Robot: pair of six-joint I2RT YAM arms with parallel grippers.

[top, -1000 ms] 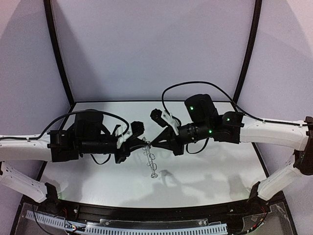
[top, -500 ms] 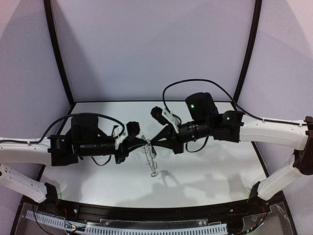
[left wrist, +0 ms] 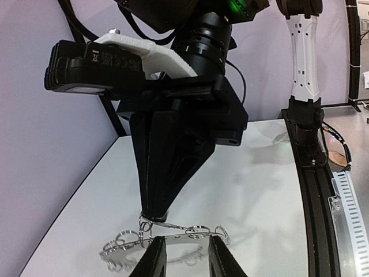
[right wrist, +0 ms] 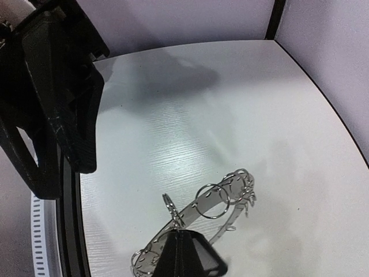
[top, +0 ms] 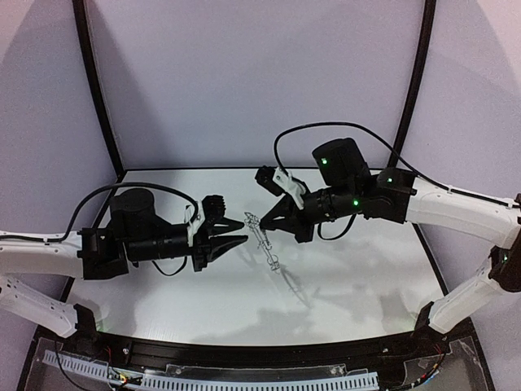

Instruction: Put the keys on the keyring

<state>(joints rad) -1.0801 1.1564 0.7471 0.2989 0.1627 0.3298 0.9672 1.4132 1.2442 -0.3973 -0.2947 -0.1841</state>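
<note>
top cam: keyring [top: 262,241] hangs in the air over the table [top: 358,281], seen nearly edge-on and tilted, upper end further from the cam. r gripper [top: 263,230] comes in from the ring's right, fingers pressed together, pinching the ring's rim near its upper part. l gripper [top: 234,226] sits just left of the ring, fingers spread, not touching it.

l wrist cam: own l gripper [left wrist: 185,248] at the bottom, fingers [left wrist: 154,257] apart w/ a clear gap. keyring [left wrist: 183,228] sits just past the tips, lying about flat across the gap, wire loops showing along its rim. r gripper [left wrist: 153,216] points down onto the ring's left part, tip shut on the rim.

r wrist cam: own r gripper [right wrist: 183,245] at the bottom, fingers together, clamping the near rim of the keyring [right wrist: 203,199]. ring runs up and right from there, loops along its edge. l gripper [right wrist: 66,173] is left of the ring, apart from it, fingers spread.

keys: can't pick one out from the loops in any view.
</note>
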